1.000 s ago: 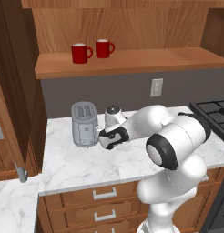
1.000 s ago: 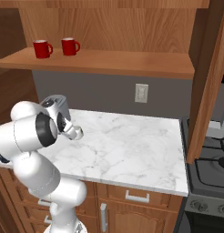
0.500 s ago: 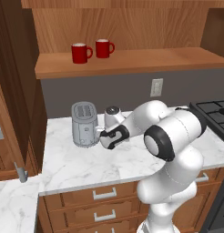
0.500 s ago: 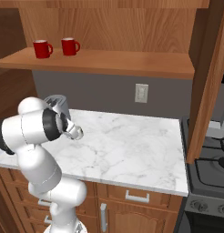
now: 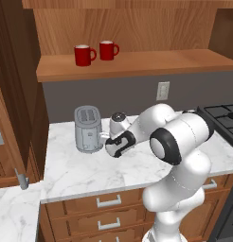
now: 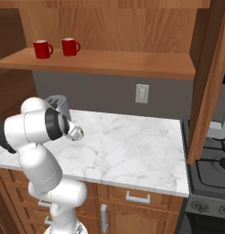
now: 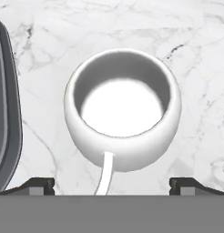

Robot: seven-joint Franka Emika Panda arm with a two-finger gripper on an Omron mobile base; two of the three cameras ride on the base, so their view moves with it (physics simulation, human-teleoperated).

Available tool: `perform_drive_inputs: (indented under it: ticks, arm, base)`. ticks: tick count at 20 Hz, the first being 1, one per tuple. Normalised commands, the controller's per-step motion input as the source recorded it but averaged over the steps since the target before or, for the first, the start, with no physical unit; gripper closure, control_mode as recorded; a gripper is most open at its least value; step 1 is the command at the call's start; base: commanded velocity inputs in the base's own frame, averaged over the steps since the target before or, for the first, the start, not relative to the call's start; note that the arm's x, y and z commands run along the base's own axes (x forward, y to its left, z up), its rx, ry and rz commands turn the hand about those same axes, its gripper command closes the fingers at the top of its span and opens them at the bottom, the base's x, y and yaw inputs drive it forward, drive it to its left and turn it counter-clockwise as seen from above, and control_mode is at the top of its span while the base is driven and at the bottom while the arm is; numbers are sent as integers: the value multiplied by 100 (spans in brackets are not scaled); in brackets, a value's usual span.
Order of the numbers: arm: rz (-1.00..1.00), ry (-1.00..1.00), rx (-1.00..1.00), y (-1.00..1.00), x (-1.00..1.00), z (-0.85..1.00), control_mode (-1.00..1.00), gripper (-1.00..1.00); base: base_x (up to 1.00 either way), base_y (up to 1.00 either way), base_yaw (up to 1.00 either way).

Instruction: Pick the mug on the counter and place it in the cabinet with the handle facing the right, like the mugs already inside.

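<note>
Seen from straight above in the hand view, the white mug point(image 7: 123, 118) stands upright and empty on the marble counter point(image 7: 200, 68). Its thin white handle point(image 7: 104, 177) points to the bottom of that view, between my fingertips. My gripper point(image 7: 111, 184) is open, its tips wide apart on either side of the mug and touching nothing. In the left base view the gripper point(image 5: 113, 147) hangs low over the counter point(image 5: 90, 170), just right of the toaster. The cabinet shelf point(image 5: 137, 64) is above.
A silver toaster point(image 5: 87, 128) stands close to the left of the mug, its edge point(image 7: 4, 113) near one fingertip. Two red mugs point(image 5: 83, 55) point(image 5: 108, 50) sit on the shelf's left part, handles to the right. An open cabinet door point(image 6: 210, 82) hangs at the right above the stove point(image 6: 210, 155).
The arm's elbow has shifted a little. The hand stays low beside the toaster, and the jaws stay wide open.
</note>
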Motion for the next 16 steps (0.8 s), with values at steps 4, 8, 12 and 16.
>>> perform_drive_inputs:
  ticks: [4,8,12,16]
  arm:
    - [0,0,0,8,9,-6,-100,-100]
    - [-1,0,0,7,9,-6,-100,-100]
    - [-2,0,0,11,10,-7,-100,-100]
    - [-4,0,0,17,9,-7,-100,-100]
  base:
    - [0,0,0]
    - [0,0,0]
    - [0,0,0]
    - [0,0,0]
